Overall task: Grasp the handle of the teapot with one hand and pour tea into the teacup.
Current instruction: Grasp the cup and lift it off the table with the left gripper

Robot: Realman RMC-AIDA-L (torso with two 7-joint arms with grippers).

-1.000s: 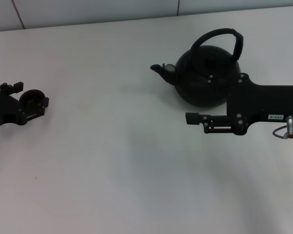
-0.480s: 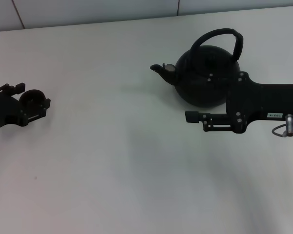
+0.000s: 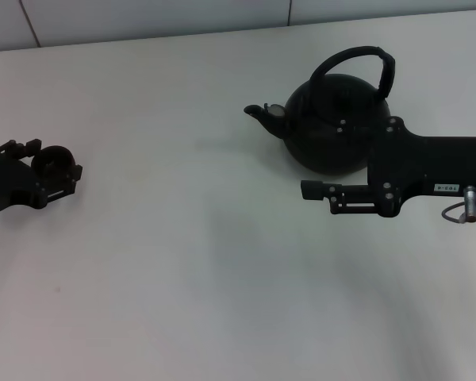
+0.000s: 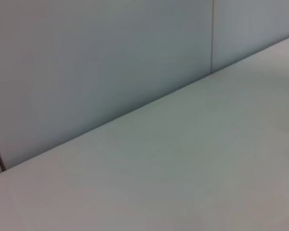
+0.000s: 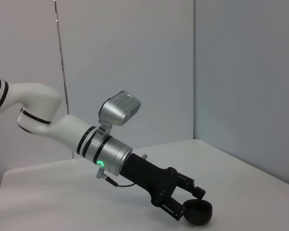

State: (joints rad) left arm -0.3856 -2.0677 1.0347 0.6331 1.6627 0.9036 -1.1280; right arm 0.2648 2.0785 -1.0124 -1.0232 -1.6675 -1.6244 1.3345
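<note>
Teapot (image 3: 333,123) sitting on counter (image 3: 182,278), handle (image 3: 357,59) ungrasped, nothing poured. My right gripper (image 3: 317,190) hovering just beside teapot, jaws apart. My left gripper (image 3: 51,176) closing around teacup (image 3: 54,161), well apart from teapot.

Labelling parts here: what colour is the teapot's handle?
Black, like the teapot itself; the handle shows best in the head view.
</note>
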